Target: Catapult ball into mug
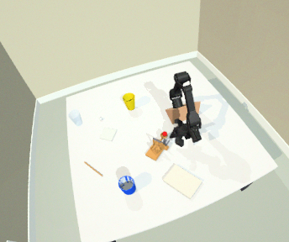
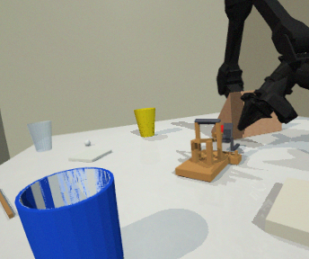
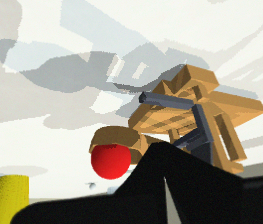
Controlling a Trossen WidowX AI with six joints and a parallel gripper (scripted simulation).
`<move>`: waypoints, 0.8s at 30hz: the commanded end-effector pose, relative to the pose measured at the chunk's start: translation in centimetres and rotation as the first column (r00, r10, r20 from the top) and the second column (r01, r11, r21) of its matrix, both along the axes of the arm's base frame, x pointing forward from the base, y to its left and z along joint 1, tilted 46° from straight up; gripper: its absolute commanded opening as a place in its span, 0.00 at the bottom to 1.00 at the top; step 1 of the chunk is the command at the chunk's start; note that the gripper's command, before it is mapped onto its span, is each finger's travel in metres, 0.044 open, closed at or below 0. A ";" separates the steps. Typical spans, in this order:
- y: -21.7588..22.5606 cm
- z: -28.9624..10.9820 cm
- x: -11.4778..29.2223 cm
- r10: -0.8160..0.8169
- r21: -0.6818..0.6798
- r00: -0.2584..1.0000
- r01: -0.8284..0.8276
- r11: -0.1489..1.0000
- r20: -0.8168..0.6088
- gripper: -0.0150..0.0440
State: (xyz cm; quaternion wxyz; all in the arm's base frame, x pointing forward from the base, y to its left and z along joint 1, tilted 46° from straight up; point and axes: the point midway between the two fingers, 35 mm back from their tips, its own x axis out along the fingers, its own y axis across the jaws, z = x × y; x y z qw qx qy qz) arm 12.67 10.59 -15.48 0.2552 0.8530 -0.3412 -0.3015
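Observation:
The orange-brown catapult stands on the table, its cup end pointing away from the blue mug. The red ball sits in the cup of its throwing arm. The blue mug stands upright near the front; the part of its inside that shows holds no ball. My gripper is shut and empty, with its tips close beside the throwing arm and the ball. Whether the tips touch the catapult I cannot tell.
A yellow cup and a pale cup stand farther back. A brown block is behind the gripper. A cream slab, a thin tile and a stick lie around.

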 end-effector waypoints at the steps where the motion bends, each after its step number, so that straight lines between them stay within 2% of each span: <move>1: -0.8 -0.4 0.0 0.005 -0.014 1.000 -0.005 1.000 -0.005 0.25; 24: -4.0 -3.2 -0.4 0.005 -0.014 1.000 -0.005 1.000 -0.004 0.25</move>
